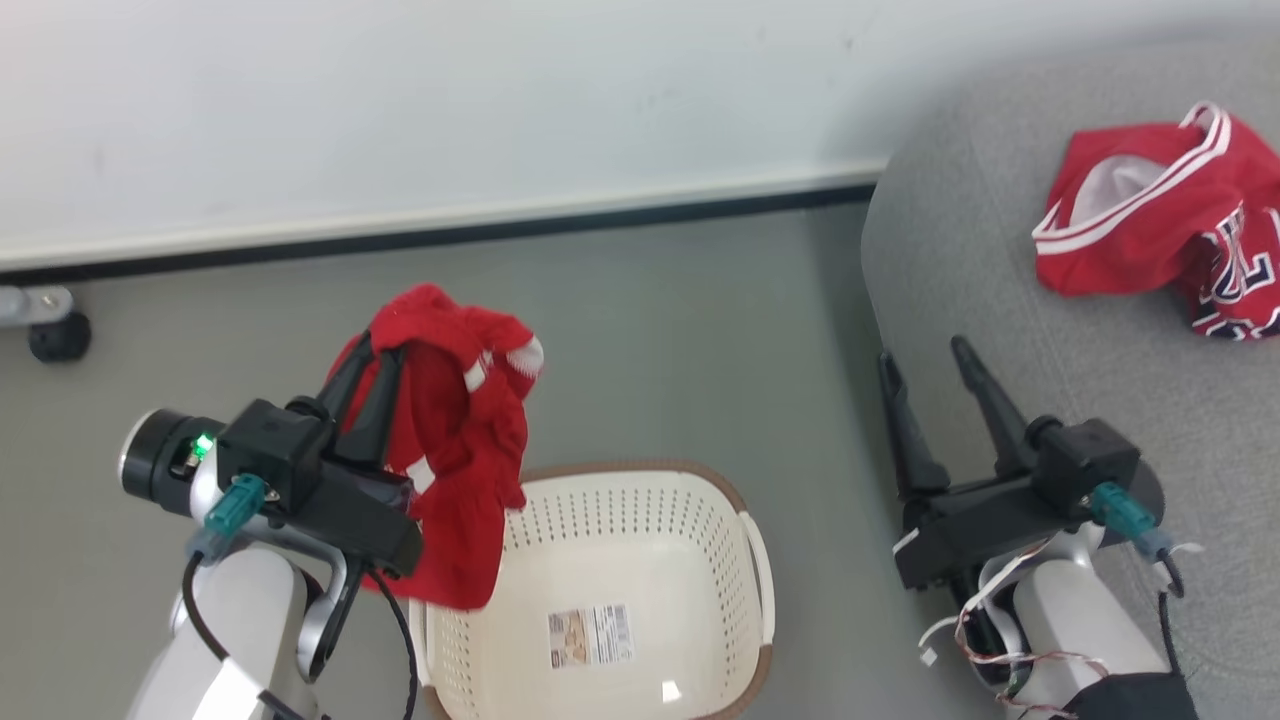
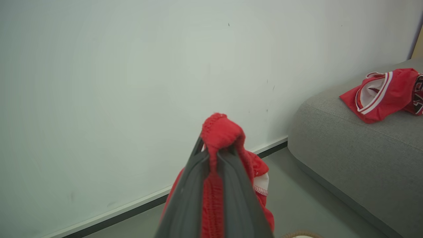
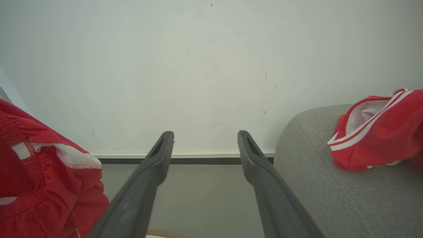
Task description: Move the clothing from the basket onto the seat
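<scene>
My left gripper point(image 1: 380, 352) is shut on a red garment with white trim point(image 1: 462, 450), which hangs above the left rim of the cream basket point(image 1: 640, 500). The left wrist view shows the red fabric point(image 2: 220, 134) bunched between the dark fingers point(image 2: 190, 191). The basket's inside holds just a paper label point(image 1: 590, 635). Another red garment with white stripes and lettering point(image 1: 1160, 215) lies on the grey seat point(image 1: 1000, 290) at the right. My right gripper point(image 1: 930, 360) stands open at the seat's left edge, nothing between its fingers point(image 3: 152, 175).
A white wall with a dark baseboard point(image 1: 450, 235) runs behind the grey floor. A dark caster wheel point(image 1: 58, 335) sits at the far left by the wall. Loose wires point(image 1: 985, 640) hang at the right wrist.
</scene>
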### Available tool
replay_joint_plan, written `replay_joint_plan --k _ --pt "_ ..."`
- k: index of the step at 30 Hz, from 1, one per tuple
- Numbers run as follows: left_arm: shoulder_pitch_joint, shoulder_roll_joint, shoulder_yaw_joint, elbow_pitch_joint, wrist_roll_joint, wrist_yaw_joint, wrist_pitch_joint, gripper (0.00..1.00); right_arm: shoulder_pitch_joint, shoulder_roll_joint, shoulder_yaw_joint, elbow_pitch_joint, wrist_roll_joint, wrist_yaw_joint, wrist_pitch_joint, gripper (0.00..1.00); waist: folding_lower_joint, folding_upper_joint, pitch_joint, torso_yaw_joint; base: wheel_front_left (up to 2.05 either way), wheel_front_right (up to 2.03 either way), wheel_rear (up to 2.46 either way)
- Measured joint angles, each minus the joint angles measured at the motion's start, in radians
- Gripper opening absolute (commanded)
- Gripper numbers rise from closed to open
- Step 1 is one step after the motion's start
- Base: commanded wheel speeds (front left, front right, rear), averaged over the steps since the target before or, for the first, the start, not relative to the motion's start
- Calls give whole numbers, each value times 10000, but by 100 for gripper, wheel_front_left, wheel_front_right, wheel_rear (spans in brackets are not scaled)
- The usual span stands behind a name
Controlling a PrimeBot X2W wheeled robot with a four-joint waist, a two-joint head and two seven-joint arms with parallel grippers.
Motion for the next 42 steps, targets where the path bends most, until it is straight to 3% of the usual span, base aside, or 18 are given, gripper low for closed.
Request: replay_joint_plan --k 9,18,31,38,39,40,42 --pt "285 -157 -347 -31 -19 -2 109 0 221 81 865 711 -2 355 2 100 1 1 -1380 115 0 0 0" --pt "832 -418 -907 -861 -201 -12 541 0 -61 148 2452 1448 31 600 2 100 0 0 -2593 71 0 0 0" --pt "865 -700 -1770 -2190 -190 -61 1156 0 -1436 157 5035 2545 865 602 12 100 2 2 -2800 387 0 0 0" --pt "1075 -656 -1996 -3039 -184 -71 1356 0 -1941 150 5900 3189 1411 602 6 100 2 3 -2782 521 0 0 0" --pt "1126 -654 -2063 -3116 -184 -73 1421 0 -1988 153 6044 3248 1488 602 6 97 2 2 -2777 539 0 0 0" --pt "1126 -654 -2063 -3116 -184 -73 1421 0 -1988 153 6044 3248 1488 602 6 53 2 2 -2777 539 0 0 0" --pt "1194 -646 -2107 -3252 -184 -73 1486 0 -2104 155 6240 3294 1624 602 6 24 2 2 -2766 571 0 0 0"
